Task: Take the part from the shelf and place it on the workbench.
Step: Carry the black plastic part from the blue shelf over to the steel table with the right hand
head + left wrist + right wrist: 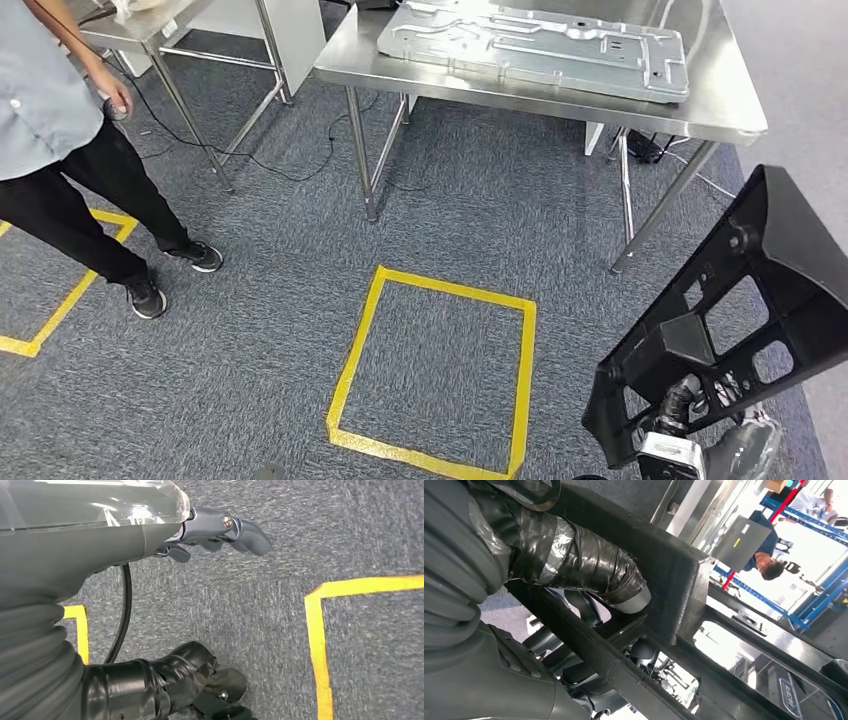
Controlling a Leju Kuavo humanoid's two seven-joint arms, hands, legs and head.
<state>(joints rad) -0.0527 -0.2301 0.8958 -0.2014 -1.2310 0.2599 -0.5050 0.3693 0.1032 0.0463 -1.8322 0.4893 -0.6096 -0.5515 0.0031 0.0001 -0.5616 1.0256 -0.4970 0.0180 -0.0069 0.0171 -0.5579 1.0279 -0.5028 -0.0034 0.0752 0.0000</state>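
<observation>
Right robot hand (589,575) gripping black part (740,300)

Black part (760,290), grey speckled carpet (280,300), yellow tape square (435,375), silvery, perhaps steel, workbench (720,115)

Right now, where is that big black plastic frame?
The black frame is in the robot's right hand, low on the right of the head view, above the carpet beside the yellow taped square and short of the steel table.
</observation>
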